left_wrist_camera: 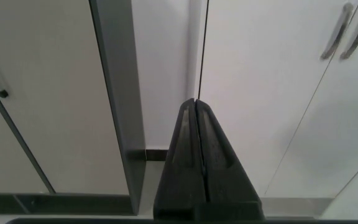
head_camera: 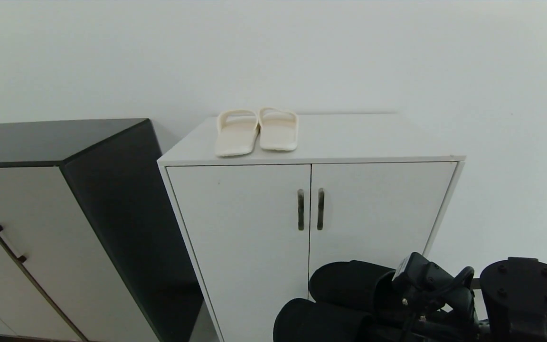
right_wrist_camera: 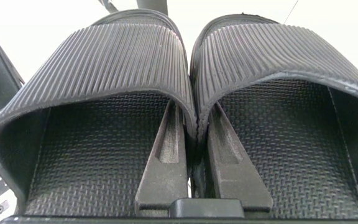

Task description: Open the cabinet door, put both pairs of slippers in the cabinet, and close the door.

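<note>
1. The right gripper (right_wrist_camera: 194,115) clenches the black slippers (head_camera: 344,285) by their touching inner straps, at five o'clock before the white cabinet (head_camera: 373,137)
2. Cream slippers (head_camera: 257,129) sit atop it toward eleven o'clock, doors (head_camera: 245,228) closed
3. The left gripper (left_wrist_camera: 196,106) is clenched, empty, pointing at the cabinet's corner

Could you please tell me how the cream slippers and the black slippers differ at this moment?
The cream slippers are pale; the black slippers are dark. The cream slippers lie flat on the white cabinet's top; the black slippers are held low in front of it. The cream slippers are untouched; the black slippers are pinched by the right gripper, one finger inside each. Both pairs are slides, side by side, outside the shut cabinet.
</note>
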